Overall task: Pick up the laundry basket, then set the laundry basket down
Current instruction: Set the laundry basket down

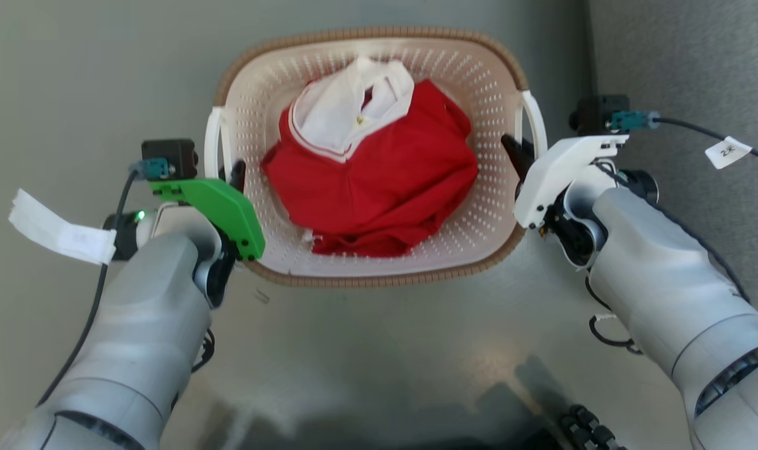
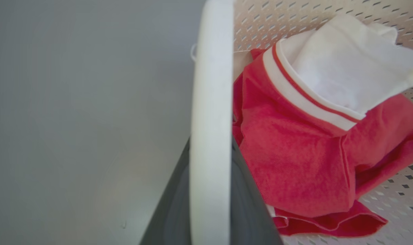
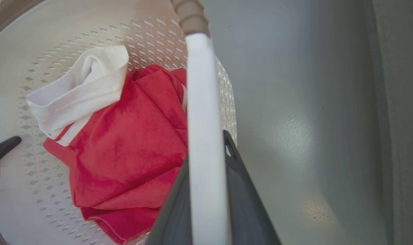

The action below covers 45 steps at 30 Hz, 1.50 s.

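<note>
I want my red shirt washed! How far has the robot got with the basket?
Done: the left gripper and right gripper each close on a white side handle of the cream-white perforated plastic laundry basket. In hand: setting the basket down; whether it has reached the grey floor cannot be told. Left: letting go of it.

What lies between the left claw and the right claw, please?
In the head view, the laundry basket spans that stretch, with a red garment and its white collar bundled inside.
</note>
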### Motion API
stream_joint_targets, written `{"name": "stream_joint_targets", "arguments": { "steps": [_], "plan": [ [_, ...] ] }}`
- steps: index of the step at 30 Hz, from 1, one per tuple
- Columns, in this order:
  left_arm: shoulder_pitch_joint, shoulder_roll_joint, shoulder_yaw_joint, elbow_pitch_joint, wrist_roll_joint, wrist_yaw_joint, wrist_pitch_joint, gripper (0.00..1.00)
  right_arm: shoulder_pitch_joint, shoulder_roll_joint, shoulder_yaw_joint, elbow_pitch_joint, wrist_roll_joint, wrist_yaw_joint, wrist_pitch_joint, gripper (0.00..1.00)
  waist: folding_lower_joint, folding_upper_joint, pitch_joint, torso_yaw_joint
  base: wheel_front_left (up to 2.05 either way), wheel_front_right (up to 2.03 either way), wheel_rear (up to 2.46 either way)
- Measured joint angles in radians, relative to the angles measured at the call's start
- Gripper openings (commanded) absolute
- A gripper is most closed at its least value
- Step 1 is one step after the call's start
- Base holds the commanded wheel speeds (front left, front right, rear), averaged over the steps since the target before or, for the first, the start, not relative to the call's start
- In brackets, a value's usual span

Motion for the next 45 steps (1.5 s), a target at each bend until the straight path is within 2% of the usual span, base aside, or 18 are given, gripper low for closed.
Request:
{"name": "stream_joint_targets", "arguments": {
  "steps": [22, 38, 39, 40, 41, 42, 45],
  "plan": [
    [-0.109, 0.0, 0.016, 0.021, 0.009, 0.0, -0.053, 0.0, -0.079, 0.003, -0.005, 0.017, -0.001, 0.001, -0.105, 0.0, 0.0, 0.0, 0.198, 0.004, 0.0, 0.0, 0.0],
    [-0.127, -0.002, 0.024, 0.034, 0.016, -0.002, -0.07, 0.0, -0.096, 0.006, -0.001, 0.03, 0.001, 0.001, -0.131, 0.0, -0.0001, 0.0, 0.246, 0.011, 0.0, 0.0, 0.0],
    [-0.127, -0.003, 0.025, 0.035, 0.016, -0.002, -0.072, 0.0, -0.098, 0.006, 0.0, 0.031, 0.001, 0.001, -0.132, 0.06, 0.0, 0.0, 0.247, 0.012, 0.0, 0.0, 0.0],
    [-0.127, -0.003, 0.028, 0.036, 0.016, -0.002, -0.073, 0.2, -0.101, 0.006, 0.001, 0.032, 0.001, 0.001, -0.132, 0.32, 0.0, 0.0, 0.248, 0.012, 0.0, 0.0, 0.0],
    [-0.127, -0.003, 0.03, 0.037, 0.016, -0.003, -0.073, 0.51, -0.105, 0.007, 0.001, 0.034, 0.001, 0.001, -0.136, 0.84, -0.0001, 0.0, 0.249, 0.013, 0.0, 0.0, 0.0],
    [-0.127, -0.003, 0.031, 0.039, 0.016, -0.003, -0.073, 1.0, -0.109, 0.007, 0.001, 0.036, 0.001, 0.004, -0.139, 1.0, -0.0001, 0.0, 0.25, 0.013, 0.0, 0.0, 0.0],
    [-0.127, -0.002, 0.032, 0.047, 0.016, -0.003, -0.073, 1.0, -0.116, 0.007, -0.002, 0.047, 0.004, 0.012, -0.142, 1.0, -0.0001, -0.0001, 0.25, 0.013, 0.0, 0.0, 0.0]
  ]
}}
